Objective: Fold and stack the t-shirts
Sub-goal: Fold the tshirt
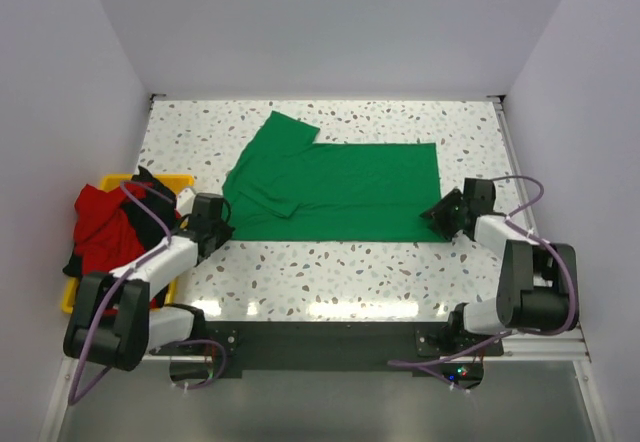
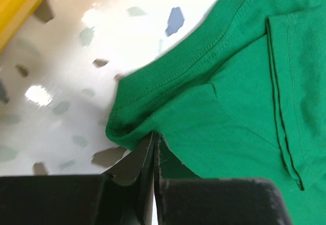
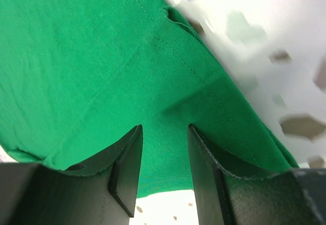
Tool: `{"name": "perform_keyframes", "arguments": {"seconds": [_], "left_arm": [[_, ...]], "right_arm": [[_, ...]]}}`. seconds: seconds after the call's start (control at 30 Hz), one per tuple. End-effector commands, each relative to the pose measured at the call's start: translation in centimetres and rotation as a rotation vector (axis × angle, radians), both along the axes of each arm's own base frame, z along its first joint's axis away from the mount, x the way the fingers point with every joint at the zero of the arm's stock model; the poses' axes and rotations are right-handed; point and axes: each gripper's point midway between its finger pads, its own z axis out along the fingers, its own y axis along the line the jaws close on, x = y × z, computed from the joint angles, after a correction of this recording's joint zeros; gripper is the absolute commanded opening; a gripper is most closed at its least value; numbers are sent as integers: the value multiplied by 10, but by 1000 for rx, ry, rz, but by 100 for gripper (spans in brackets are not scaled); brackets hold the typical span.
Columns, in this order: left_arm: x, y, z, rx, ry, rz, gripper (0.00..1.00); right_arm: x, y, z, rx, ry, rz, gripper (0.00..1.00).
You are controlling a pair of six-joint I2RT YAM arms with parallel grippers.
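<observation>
A bright green t-shirt (image 1: 335,190) lies spread on the speckled table, one sleeve folded in over its body. My left gripper (image 1: 222,224) is at the shirt's near left edge by the collar (image 2: 168,67). Its jaws are shut (image 2: 154,134) and pinch a bunched fold of green cloth. My right gripper (image 1: 441,214) is at the shirt's near right corner. In the right wrist view its fingers (image 3: 164,129) stand apart over the shirt, green fabric (image 3: 102,57) filling the gap between them. Red (image 1: 100,224) and black (image 1: 152,212) t-shirts lie heaped at the left.
A yellow bin (image 1: 70,297) at the table's left edge holds the red and black heap, close behind my left arm. White walls close in the table at the back and both sides. Bare speckled tabletop (image 1: 330,272) runs between the shirt and the arm bases.
</observation>
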Motion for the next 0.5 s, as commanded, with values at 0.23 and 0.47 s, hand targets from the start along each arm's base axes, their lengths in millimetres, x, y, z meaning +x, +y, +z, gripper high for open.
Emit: {"name": "perform_keyframes", "arguments": {"seconds": [0.23,0.47], "left_arm": [[-30,12,15,46,24,-22,8],[54,-16,120,-2,-288,-128,27]], "right_arm": [[-86,-9,-7,-80,240,14,45],[0,2,83,-74,-96,138,48]]}}
